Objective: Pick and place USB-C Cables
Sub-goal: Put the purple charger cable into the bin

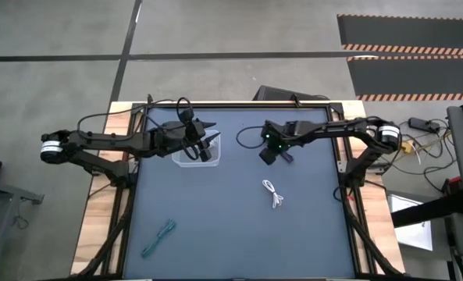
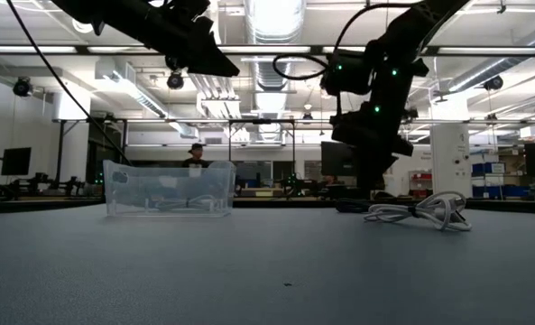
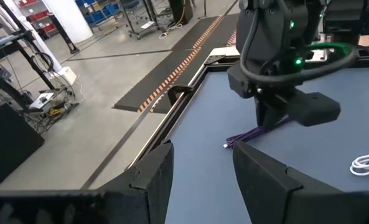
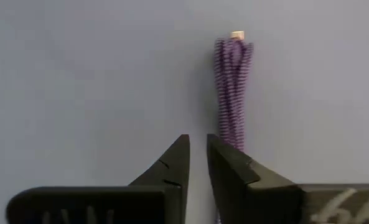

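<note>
A purple cable (image 4: 233, 87) lies in a bundle on the dark table; it also shows in the high view (image 1: 288, 158) and the left wrist view (image 3: 259, 134). My right gripper (image 4: 196, 146) is down at the table next to it. Its fingers are almost together with nothing between them, and the cable runs past the outer side of one finger. My left gripper (image 3: 200, 165) is open and empty, high above the clear box (image 1: 196, 154). A white cable (image 1: 274, 193) lies at mid table. A teal cable (image 1: 158, 238) lies near the front left. My right gripper points down at the table. The purple cable's near part (image 4: 236, 138) passes beside and behind one finger (image 4: 231, 168). I cannot tell whether that finger touches it. Nothing is between the fingers.
The clear box (image 2: 170, 190) stands on the table's far left part, with something pale inside it. A raised dark frame (image 1: 239, 107) borders the table. There is open table surface between the white cable and the teal cable.
</note>
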`<state>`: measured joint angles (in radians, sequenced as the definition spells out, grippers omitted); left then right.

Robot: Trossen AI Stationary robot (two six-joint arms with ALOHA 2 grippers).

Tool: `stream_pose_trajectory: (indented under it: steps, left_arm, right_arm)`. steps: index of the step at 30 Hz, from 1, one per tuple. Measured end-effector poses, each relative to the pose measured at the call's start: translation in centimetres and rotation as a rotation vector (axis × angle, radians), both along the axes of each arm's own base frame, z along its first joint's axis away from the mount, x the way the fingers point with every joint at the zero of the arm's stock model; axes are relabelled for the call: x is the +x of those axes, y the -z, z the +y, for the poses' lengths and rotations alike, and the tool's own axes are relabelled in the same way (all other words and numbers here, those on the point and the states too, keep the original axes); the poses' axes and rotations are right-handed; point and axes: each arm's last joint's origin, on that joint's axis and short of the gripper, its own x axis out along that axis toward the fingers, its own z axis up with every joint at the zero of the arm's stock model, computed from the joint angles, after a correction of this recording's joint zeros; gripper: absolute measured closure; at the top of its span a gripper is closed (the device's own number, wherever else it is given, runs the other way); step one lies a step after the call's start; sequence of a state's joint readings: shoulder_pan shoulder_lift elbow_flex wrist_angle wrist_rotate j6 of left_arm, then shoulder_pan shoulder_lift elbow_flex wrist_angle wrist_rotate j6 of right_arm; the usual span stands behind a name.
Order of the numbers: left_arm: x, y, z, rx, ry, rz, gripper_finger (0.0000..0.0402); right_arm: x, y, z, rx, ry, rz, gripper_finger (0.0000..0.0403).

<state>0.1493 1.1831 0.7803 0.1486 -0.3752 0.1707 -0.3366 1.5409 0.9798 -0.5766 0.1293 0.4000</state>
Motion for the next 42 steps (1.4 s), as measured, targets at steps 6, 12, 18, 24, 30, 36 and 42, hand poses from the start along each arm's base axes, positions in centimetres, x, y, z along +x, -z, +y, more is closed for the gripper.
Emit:
stream_pose_trajectory:
  steps: [6,12,18,24,30,36,42]
  left_arm:
    - [0.0,0.0,0.0,0.000,-0.001,0.000,0.0251]
    - [0.0,0.0,0.0,0.000,-0.002,-0.001,0.0251]
    - [0.0,0.0,0.0,-0.001,-0.002,-0.001,0.0251]
    - [0.0,0.0,0.0,-0.001,-0.002,-0.001,0.0251]
    - [0.0,0.0,0.0,-0.001,-0.002,-0.001,0.0251]
    - [0.0,0.0,0.0,-0.001,-0.002,0.000,0.0251]
    - [0.0,0.0,0.0,-0.001,-0.002,0.000,0.0251]
  right_arm:
    - [0.2,0.4,-0.5,-0.019,0.019,0.023,0.0282]
    - [0.2,0.8,-1.0,-0.019,0.034,0.032,0.0233]
    - [0.2,1.5,-1.7,-0.016,0.051,0.046,0.0213]
    - [0.5,2.2,-2.0,-0.018,0.051,0.047,0.0212]
    - [0.7,3.0,-2.3,-0.014,0.051,0.061,0.0217]
    - [0.8,3.1,-2.4,-0.017,0.052,0.053,0.0243]
    - [0.8,3.2,-2.4,-0.014,0.052,0.055,0.0301]
